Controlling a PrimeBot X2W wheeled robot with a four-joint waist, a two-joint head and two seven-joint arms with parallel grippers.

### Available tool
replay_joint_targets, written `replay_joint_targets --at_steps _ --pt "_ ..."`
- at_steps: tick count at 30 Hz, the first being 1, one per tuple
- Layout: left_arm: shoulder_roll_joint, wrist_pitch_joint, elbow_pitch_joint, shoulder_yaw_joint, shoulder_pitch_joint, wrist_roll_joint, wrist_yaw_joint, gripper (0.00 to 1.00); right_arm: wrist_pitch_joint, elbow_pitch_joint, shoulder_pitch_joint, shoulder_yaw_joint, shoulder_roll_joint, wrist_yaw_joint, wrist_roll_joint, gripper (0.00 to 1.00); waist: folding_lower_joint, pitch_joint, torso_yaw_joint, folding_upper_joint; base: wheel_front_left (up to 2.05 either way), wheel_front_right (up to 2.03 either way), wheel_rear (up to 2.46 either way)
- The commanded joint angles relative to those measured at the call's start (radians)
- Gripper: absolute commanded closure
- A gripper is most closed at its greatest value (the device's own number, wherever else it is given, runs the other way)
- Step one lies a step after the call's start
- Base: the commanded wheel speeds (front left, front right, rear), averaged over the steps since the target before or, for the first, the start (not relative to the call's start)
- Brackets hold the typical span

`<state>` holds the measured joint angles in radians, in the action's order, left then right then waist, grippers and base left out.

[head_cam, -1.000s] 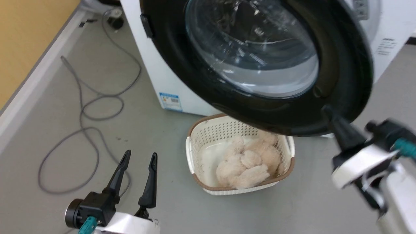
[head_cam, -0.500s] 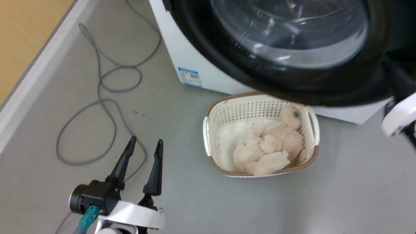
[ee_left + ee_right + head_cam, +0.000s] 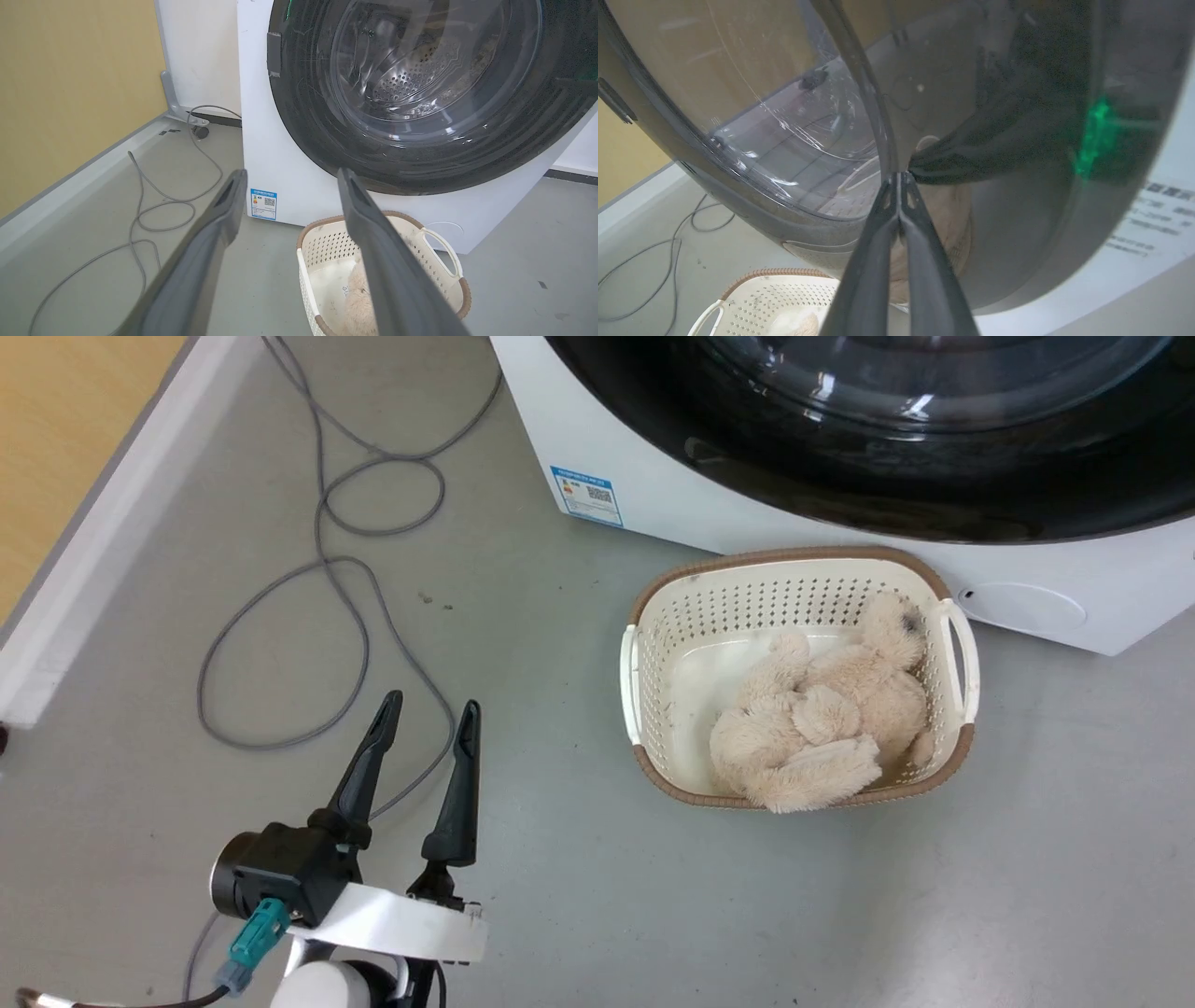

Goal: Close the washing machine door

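The washing machine door point(image 3: 887, 476), black-rimmed with a clear glass bowl, lies close against the white washing machine point(image 3: 1120, 588). In the left wrist view the door point(image 3: 430, 84) covers the round opening, and the steel drum shows through its glass. I cannot tell if it is latched. My right gripper point(image 3: 900, 173) is shut with nothing between its fingers, its tips touching the door's dark face point(image 3: 1017, 196) beside the glass. My left gripper point(image 3: 430, 700) hangs open over the floor, well left of the machine, its fingers point(image 3: 373, 242) apart.
A cream perforated basket point(image 3: 653, 616) holding a beige plush toy point(image 3: 822, 728) stands on the floor just before the machine. A grey cable point(image 3: 345, 569) loops across the floor at the left. A yellow wall point(image 3: 65, 429) with a pale baseboard runs along the far left.
The door has swung in toward the machine front, pushed by my right gripper. The head camera has moved, and the right gripper has left its view. The left gripper stays open.
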<state>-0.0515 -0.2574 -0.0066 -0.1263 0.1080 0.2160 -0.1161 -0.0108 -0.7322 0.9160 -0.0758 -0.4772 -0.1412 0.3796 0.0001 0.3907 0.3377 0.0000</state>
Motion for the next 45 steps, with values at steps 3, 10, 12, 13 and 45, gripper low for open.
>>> replay_joint_targets --at_steps 3,10,12,13,45 --pt "0.001 -0.004 0.005 -0.005 0.018 0.008 0.009 0.00 -0.028 -0.037 0.045 0.031 -0.009 0.011 -0.021 1.00 -0.0001 -0.009 0.000 0.0000 0.00 0.00 0.00" --pt "0.001 -0.004 0.013 0.008 0.002 0.005 0.015 0.00 -0.113 -0.084 0.011 0.031 0.032 0.011 -0.022 1.00 -0.0001 -0.079 -0.034 0.0000 0.00 0.00 0.00" --pt "0.001 -0.004 0.015 0.012 -0.001 0.003 0.015 0.00 -0.126 -0.087 -0.003 0.025 0.040 0.011 -0.018 1.00 -0.0001 -0.097 -0.043 0.0000 0.00 0.00 0.00" --pt "0.001 -0.004 0.017 0.016 -0.006 0.001 0.016 0.00 -0.137 -0.087 -0.019 0.016 0.047 0.011 -0.014 1.00 -0.0001 -0.112 -0.052 0.0000 0.00 0.00 0.00" --pt "0.001 -0.004 0.112 0.085 -0.170 -0.026 0.075 0.00 -0.251 0.691 -0.936 0.124 0.414 0.011 -0.277 0.00 -0.0001 -0.378 -0.306 0.0000 0.00 0.00 0.00"
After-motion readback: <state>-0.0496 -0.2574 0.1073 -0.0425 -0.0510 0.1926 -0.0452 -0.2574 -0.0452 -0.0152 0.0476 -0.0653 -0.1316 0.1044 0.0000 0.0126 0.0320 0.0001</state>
